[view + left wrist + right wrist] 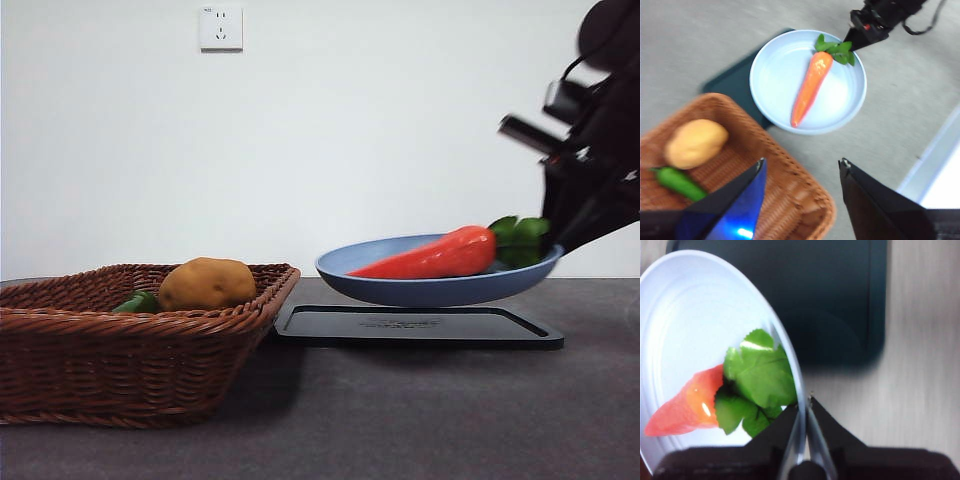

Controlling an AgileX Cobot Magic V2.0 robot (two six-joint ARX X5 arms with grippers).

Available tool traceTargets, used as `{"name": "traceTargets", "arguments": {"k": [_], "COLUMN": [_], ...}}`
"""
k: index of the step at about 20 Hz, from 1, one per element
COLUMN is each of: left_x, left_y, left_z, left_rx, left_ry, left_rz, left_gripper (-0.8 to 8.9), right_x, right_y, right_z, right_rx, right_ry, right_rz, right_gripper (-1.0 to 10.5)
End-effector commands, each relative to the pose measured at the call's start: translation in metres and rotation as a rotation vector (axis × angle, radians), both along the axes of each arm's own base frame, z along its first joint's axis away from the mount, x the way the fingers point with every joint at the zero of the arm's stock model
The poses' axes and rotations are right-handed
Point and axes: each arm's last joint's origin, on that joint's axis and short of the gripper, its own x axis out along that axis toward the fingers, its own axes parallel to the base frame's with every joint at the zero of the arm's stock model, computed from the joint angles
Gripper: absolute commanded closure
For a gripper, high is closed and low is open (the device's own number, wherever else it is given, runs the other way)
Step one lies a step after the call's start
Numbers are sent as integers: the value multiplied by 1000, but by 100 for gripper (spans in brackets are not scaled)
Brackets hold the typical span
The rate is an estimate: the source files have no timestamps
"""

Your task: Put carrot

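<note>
The carrot [440, 258] is red-orange with green leaves and lies in a blue plate [430, 292], leaves toward the right. My right gripper [560, 238] is shut on the plate's rim beside the leaves and holds the plate slightly tilted, just above a black tray [420, 328]. The right wrist view shows the jaws pinching the rim [804, 412] next to the carrot's leaves [757, 385]. My left gripper [802, 165] is open and empty, above the near corner of a wicker basket [790, 200]. From there the carrot [810, 90] and plate [775, 85] show in full.
The brown wicker basket [120, 350] stands left of the tray and holds a tan potato [207, 283] and a green pepper [138, 302]. A wall socket [221, 28] is on the white wall behind. The table's pale edge [935, 155] lies at the lower right of the left wrist view.
</note>
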Motion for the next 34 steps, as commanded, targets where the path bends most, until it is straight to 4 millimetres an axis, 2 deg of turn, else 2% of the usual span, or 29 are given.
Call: {"name": "traceTargets", "arguments": {"k": [1, 3, 6, 9, 14, 18, 23, 26, 29, 31, 34], "left_x": [0, 0, 2, 2, 3, 6, 29, 50, 74, 86, 94], "left_y": [-1, -1, -3, -4, -4, -8, -21, -29, -31, -27, -17], "left_z": [5, 5, 6, 7, 8, 15, 19, 15, 4, -4, -9], "left_rx": [-9, -8, -22, -35, -45, -101, -104, -115, -86, -35, 33], "left_ry": [-17, -17, -28, -39, -48, -109, -288, -327, -318, -309, -292], "left_rz": [18, 18, 17, 17, 17, 17, 206, 277, 334, 358, 382], "left_gripper": [555, 555, 555, 555, 555, 555, 557, 569, 808, 807, 807], "right_x": [36, 56, 71, 74, 75, 72, 54, 36, 14, -4, -23], "right_y": [1, 0, 1, 1, 1, -2, -17, -24, -26, -22, -15], "right_z": [-10, -21, -38, -44, -45, -38, -1, 28, 59, 79, 97], "right_rx": [-1, 2, -2, -3, -6, -4, -4, -8, -25, -40, -41], "right_ry": [-2, 11, 38, 40, 35, 33, 16, -9, -72, -118, -154], "right_rz": [-1, -12, -15, -15, -18, -24, -58, -62, -30, 12, 47], "right_gripper": [943, 943, 943, 923, 735, 740, 749, 812, 912, 943, 943]}}
